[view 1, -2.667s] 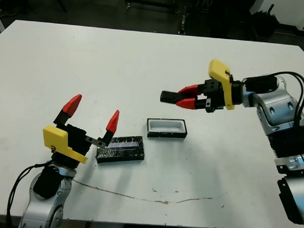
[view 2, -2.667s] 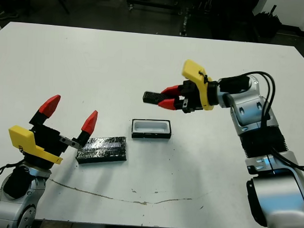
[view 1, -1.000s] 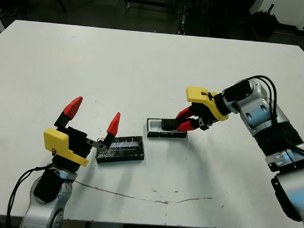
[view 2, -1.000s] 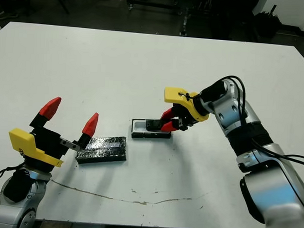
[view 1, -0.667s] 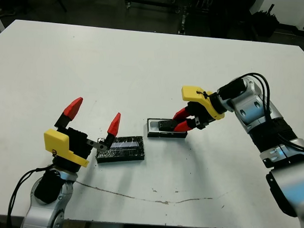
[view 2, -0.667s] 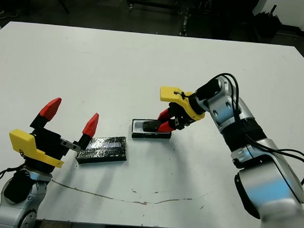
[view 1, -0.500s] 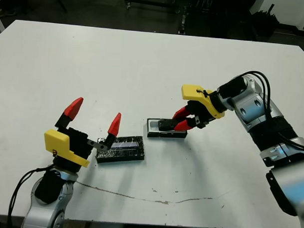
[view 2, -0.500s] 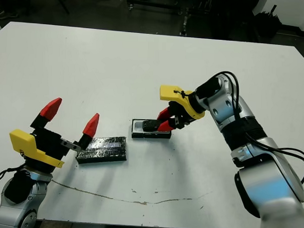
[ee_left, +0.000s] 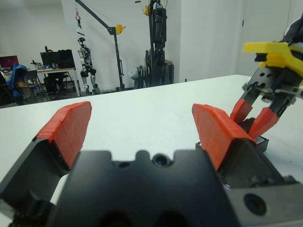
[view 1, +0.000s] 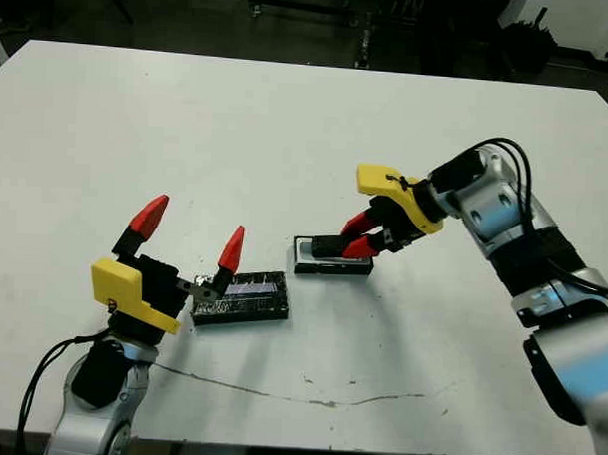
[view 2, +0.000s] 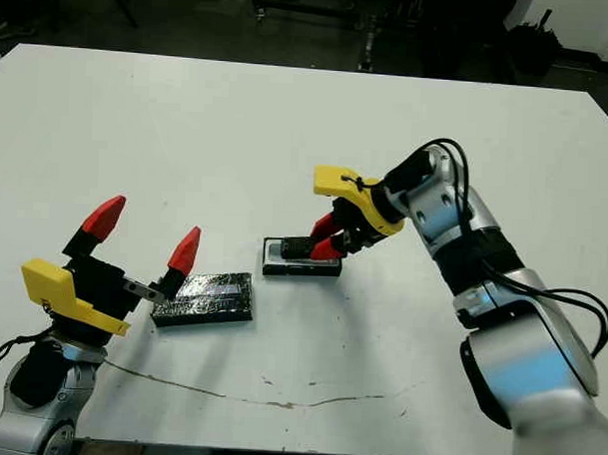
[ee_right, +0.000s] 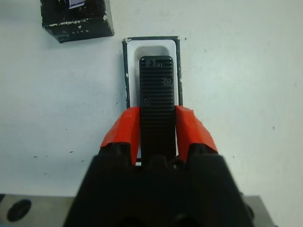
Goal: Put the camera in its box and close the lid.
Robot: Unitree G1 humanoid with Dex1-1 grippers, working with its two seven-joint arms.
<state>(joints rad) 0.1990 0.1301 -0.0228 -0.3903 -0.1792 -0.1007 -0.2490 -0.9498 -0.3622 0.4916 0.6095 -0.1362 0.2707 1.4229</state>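
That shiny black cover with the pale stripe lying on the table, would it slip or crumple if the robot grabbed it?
The lid lies flat and low, so it probably won't tip or roll. Its glossy, crinkly sides look like a thin wrap, so the left gripper, open beside it, might slide a little on them. It keeps crisp box corners, so it seems fairly stiff, and likely light.

Both arms were silver-grey metal with black joints and looping black cables. Each gripper, left (view 1: 188, 237) and right (view 1: 356, 235), had a black body, a yellow bracket and two red-tipped fingers.
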